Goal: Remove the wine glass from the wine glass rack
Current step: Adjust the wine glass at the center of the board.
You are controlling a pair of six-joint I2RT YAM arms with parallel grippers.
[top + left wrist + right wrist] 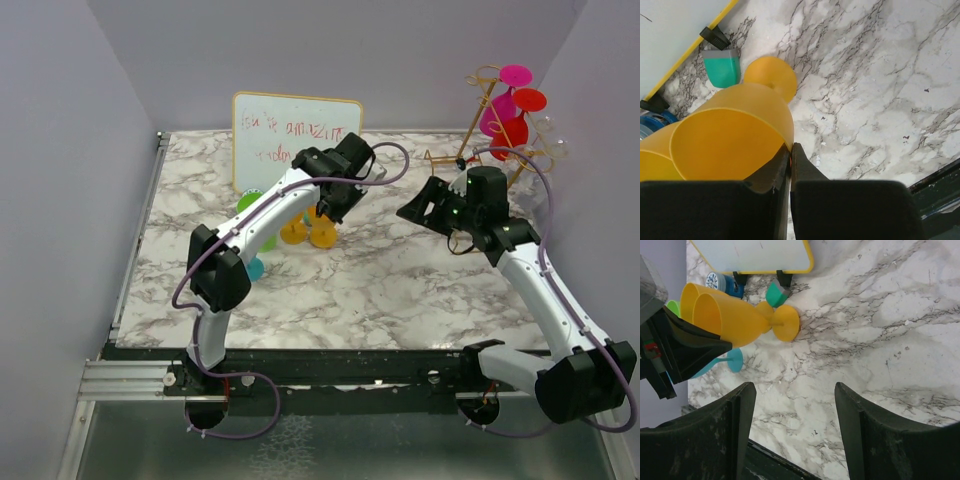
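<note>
The wine glass rack [476, 120] stands at about 2 o'clock on the table, in the far right corner. Its long axis is upright, and in the top view it leans from its wire base toward 1 o'clock. A magenta glass [497, 112], a red glass [514, 132] and a clear glass [556, 150] hang on it with their feet uppermost. Well apart from it, just left of the table's middle, the left gripper [790, 155] has its fingers pressed together on the rim wall of a yellow wine glass [735, 140]. One finger shows dark through the yellow bowl. In that wrist view the mouth opens toward the camera and the foot lies at 1 o'clock of the bowl. The right wrist view shows the glass side-on instead, mouth at 9 o'clock and foot at 3 o'clock. There a second yellow glass [690, 302] sits just behind it, with a green glass [672, 306] and the foot of a teal glass [732, 360] close by. Whether the held glass's foot touches the table I cannot tell. The right gripper [794, 386] hangs over bare table near the middle right, fingers spread wide and holding nothing. The wrist views show the teal block [722, 67] at the foot of the yellow-framed whiteboard [296, 130], which stands at 11 o'clock. The table [400, 290] is white marble with grey veins, and lavender walls [60, 150] close it in.
</note>
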